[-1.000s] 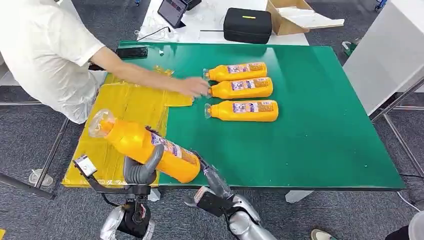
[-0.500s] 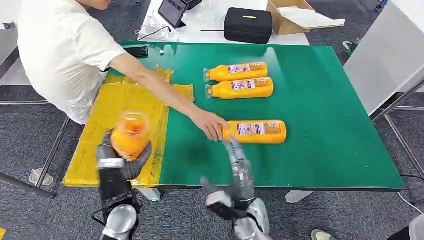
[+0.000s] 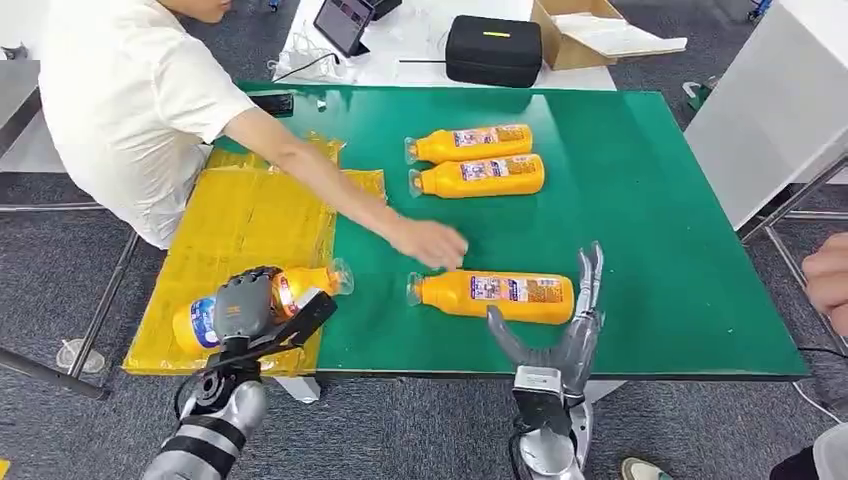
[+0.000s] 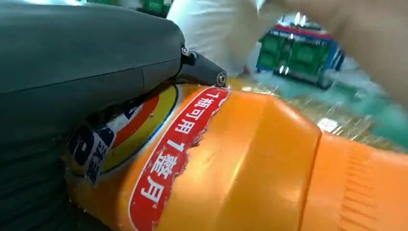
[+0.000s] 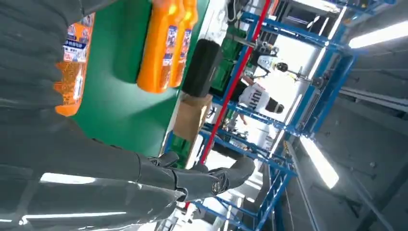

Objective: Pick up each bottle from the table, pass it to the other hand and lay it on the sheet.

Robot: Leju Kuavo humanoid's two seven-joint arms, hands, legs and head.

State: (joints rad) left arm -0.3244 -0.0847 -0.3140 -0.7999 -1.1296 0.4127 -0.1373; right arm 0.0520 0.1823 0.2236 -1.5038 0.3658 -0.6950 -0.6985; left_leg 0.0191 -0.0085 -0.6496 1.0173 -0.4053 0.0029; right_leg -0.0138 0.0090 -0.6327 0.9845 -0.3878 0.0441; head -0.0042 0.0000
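**Bottle down on sheet, next one lined up**

L hand (image 3: 243, 305) wrapped round orange bottle (image 3: 262, 300), lying on yellow sheet (image 3: 245, 215) nr front edge; careless release and it could roll off. Person's hand (image 3: 428, 243) hovers mid-table, collision risk. R hand (image 3: 562, 335) empty, fingers spread, held well above nearest bottle's height; a nudge on the way down may push it away.

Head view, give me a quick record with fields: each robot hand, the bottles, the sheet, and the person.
left hand: holds an orange bottle lying on the yellow sheet
right hand: open, fingers spread, held well above the table
far bottles: two, lying side by side on the green table
person's hand: reaching over the table, above the nearest bottle
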